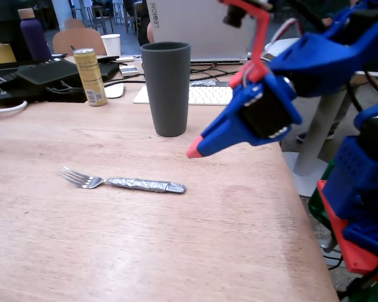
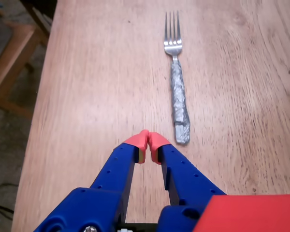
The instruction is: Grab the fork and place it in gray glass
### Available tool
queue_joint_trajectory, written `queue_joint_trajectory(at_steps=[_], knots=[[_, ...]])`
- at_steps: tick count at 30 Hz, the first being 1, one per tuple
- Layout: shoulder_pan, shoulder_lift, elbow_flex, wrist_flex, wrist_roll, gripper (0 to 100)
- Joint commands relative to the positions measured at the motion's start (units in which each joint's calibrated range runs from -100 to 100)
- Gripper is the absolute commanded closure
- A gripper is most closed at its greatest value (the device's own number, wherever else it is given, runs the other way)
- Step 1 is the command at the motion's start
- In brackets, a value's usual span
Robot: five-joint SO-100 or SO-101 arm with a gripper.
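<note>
Fork [image 2: 178, 92] flat mid-table, foil handle toward arm, free for pickup. Jaws pressed closed, empty; gripper [image 2: 148, 141] hovers just short of handle end. Gray glass [image 1: 166, 88] upright toward far edge, mouth open, waiting.

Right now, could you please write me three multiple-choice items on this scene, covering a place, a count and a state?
1. Where does the fork lie?
A. flat on the table
B. inside the gray glass
C. in the gripper

2. How many tines does the fork have?
A. two
B. three
C. four

3. How is the gripper?
A. shut and empty
B. wide open
C. shut on the fork

Answers:
1 A, it rests on the wood in front of the glass.
2 C, the wrist view shows four.
3 A, its red tips meet with nothing between.
</note>
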Motion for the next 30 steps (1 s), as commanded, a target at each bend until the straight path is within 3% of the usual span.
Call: queue_joint_trajectory(at_steps=[1, 10, 13, 20, 30], knots=[[-0.27, 11.17, -13.31, -0.14, 0.15, 100], [1.93, 35.36, -38.04, -0.06, 0.24, 100], [5.32, 42.30, -43.61, -0.06, 3.08, 100], [15.30, 49.59, -45.12, -0.79, 6.45, 100], [9.38, 58.08, -45.40, -1.12, 6.20, 100]])
